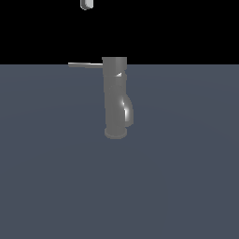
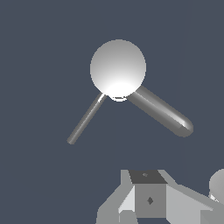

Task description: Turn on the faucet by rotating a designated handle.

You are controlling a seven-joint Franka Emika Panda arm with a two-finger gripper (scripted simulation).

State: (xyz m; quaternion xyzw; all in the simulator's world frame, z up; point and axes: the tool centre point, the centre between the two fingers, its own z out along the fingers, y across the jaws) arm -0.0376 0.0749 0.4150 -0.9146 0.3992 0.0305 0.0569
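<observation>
1. On the flat blue-grey counter [image 1: 51, 186], near the middle of the exterior view, the grey metal faucet [image 1: 115, 100] stands upright on a round flared base.
2. A short curved spout bulges toward the exterior view's right.
3. The handle [image 1: 85, 65], a thin straight rod, sticks out level from the top cap toward the exterior view's left.
4. The white pincer [image 1: 87, 4] hangs high above the handle, well apart from it, only its tip showing.
5. The pincer touches nothing; whether it is open or closed cannot be told.
6. The wrist view looks down on the faucet's round top.
</observation>
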